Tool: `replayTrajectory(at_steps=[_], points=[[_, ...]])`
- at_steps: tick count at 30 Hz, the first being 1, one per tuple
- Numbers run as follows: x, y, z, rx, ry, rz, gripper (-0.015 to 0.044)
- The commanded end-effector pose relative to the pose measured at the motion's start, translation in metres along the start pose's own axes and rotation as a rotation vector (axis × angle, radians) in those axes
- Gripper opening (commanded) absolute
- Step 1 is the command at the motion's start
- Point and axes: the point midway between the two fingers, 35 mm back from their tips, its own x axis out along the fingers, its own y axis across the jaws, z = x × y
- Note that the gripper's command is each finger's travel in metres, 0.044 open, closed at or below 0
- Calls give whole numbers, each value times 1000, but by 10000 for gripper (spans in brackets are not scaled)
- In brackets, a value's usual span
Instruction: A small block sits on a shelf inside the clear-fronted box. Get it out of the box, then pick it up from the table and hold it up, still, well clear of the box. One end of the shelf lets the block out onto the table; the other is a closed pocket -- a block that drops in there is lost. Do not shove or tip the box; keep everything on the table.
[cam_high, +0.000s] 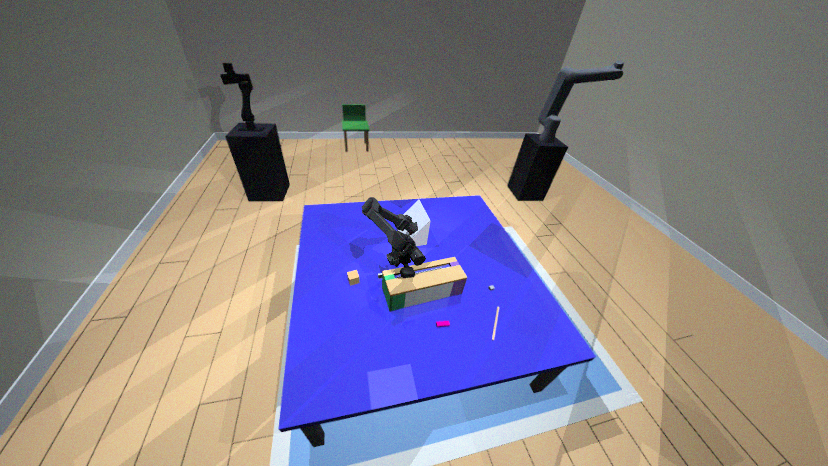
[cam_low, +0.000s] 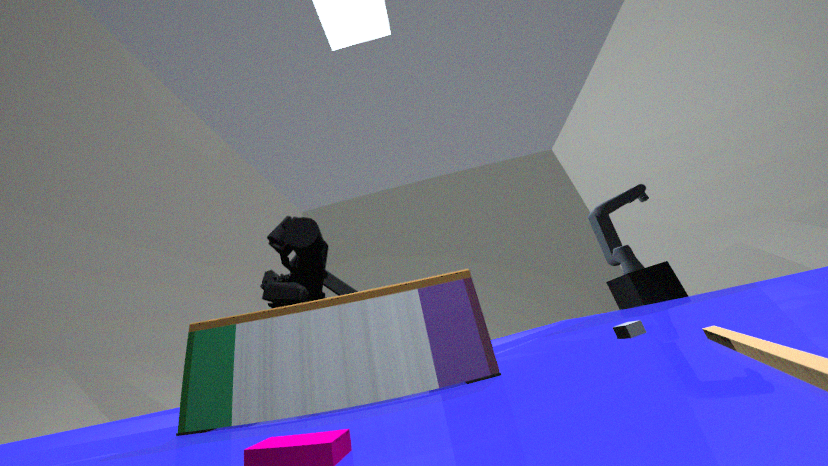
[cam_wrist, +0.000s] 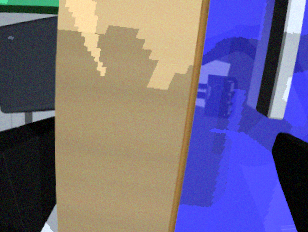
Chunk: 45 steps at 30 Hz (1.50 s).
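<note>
The box (cam_high: 425, 280) (cam_low: 330, 353) has a wooden top with a long slot, a green end at the left and a purple end at the right. Its front looks pale grey, and I cannot make out the shelf or a block inside. My gripper (cam_high: 407, 272) (cam_wrist: 183, 131) is open and empty, low over the box top, nearer the green end. In the wrist view its fingers stand on either side of a wooden top strip. A dark plate (cam_wrist: 27, 67) shows at the slot on the left. The fingertips are hidden in the exterior view.
An orange cube (cam_high: 353, 277) lies left of the box. A small grey cube (cam_high: 491, 287) (cam_low: 629, 329) and a pale stick (cam_high: 495, 324) (cam_low: 770, 356) lie to the right. A magenta block (cam_high: 442, 324) (cam_low: 295, 449) lies in front. A white panel (cam_high: 421, 225) stands behind.
</note>
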Motion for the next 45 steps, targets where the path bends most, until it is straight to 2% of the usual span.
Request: replayTrajectory(at_steps=[1,9,16,21,22,25,26,35,42,45], points=[[-1,2,9,12,-3,9,400],[0,2,22,12,-3,9,400],[-58,-1,26,-4,0,10,400],[-58,-1,26,-9,-4,19,400],[-58,-2,27,12,1,22,374],[-56,-10,37,303,76,56,295],[-55,-13,41,429,110,70,285],[-58,-39,83,1505,457,176,285],[-59,-41,86,1581,488,183,285],[-40,-38,81,1582,491,173,285]])
